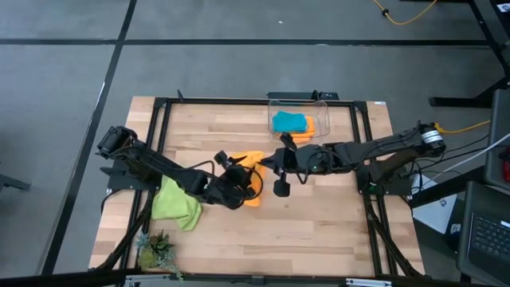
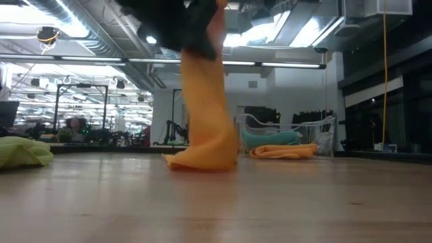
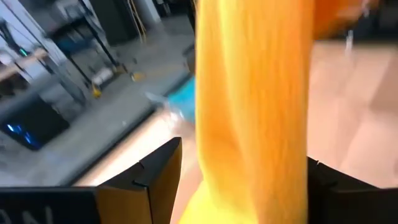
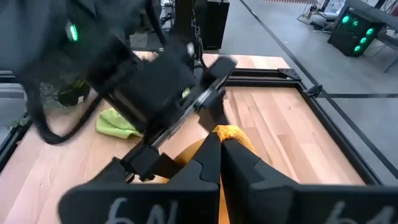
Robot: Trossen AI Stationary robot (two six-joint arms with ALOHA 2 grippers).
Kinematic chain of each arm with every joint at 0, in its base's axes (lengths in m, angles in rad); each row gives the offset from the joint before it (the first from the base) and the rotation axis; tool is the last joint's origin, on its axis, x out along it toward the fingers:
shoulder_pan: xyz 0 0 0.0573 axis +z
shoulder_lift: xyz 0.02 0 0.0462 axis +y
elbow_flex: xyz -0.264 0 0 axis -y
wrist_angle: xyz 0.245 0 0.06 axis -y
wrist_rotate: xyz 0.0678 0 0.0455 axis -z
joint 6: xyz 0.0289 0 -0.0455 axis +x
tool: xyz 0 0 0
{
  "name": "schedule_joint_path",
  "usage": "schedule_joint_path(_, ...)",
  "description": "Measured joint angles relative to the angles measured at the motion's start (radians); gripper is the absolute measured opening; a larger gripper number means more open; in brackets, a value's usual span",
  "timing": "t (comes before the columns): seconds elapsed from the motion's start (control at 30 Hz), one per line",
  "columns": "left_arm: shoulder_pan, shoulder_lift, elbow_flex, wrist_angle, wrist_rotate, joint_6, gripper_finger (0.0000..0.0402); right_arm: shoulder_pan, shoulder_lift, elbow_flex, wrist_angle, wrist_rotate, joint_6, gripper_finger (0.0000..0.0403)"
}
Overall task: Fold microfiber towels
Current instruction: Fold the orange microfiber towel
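Note:
An orange microfiber towel (image 2: 202, 101) hangs near the table's middle, its lower end (image 2: 202, 158) bunched on the wood. My right gripper (image 4: 221, 146) is shut on its top. My left gripper (image 3: 244, 155) is open, with one finger on each side of the hanging cloth (image 3: 249, 93). In the high view the left gripper (image 1: 243, 177) and the right gripper (image 1: 269, 164) meet over the orange towel (image 1: 252, 163). A lime green towel (image 1: 177, 203) lies crumpled at the near left. My right gripper pinches the orange towel's upper end (image 4: 227, 133) between its two shut fingers, coming in slanting down from the table's right. The cloth hangs straight below the fingers, with its bottom on the table. One layer or several, I cannot tell. My left gripper's fingers flank the hanging cloth; I cannot tell whether they touch it.
A clear bin (image 1: 319, 108) at the far middle holds a turquoise towel (image 1: 288, 122) on an orange one (image 2: 283, 152). A small green plant (image 1: 155, 251) stands at the near left corner. Bare wood lies along the near right side.

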Motion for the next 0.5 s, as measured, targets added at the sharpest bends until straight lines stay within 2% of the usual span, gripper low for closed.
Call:
schedule_joint_path(0.23,-0.001,0.000,0.000,-0.304,0.156,-0.278,0.0209,0.000,-0.015,0.000,-0.002,0.001,-0.024,0.0004)
schedule_joint_path(0.5,-0.034,0.000,0.000,-0.580,0.288,-0.350,0.0209,0.000,-0.015,0.000,-0.047,0.003,-0.023,0.0004)
